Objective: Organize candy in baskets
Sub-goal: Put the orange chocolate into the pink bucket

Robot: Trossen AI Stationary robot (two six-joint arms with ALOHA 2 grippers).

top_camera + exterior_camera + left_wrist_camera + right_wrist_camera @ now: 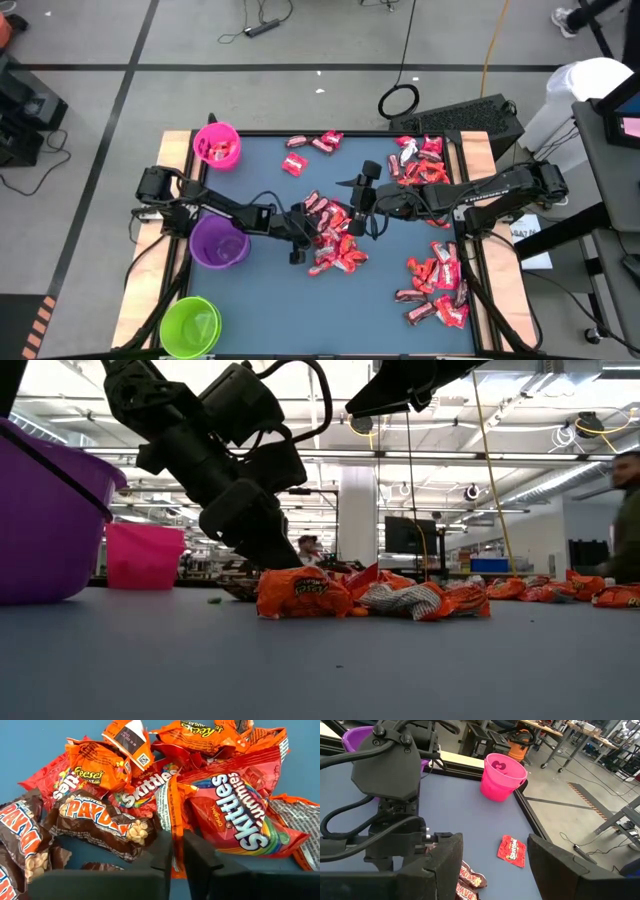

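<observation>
The left hand [177,857] pinches an orange wrapper edge in the candy [335,235] pile just beside the purple basket [220,243]. Wrappers look light, crinkly and slippery, so edges probably grip best. The right hand [495,865] hovers half open and empty above that pile.

Red wrapper [240,815]: "Skittles", "Gummies", "Original"
Second red wrapper [145,787], in the pile's middle: "Skittles"
Orange wrapper [95,767]: "Reese's"
Far orange wrapper [200,730]: "Reese's"
Brown wrapper [100,822]: "PayDay"
Left brown wrapper [20,835]: "PayDay", partly cut off
White label [131,737] on an orange wrapper's back: a QR code and small print, too fine to read
Lone red wrapper [512,851] near the pink tub: "Skittles"
</observation>
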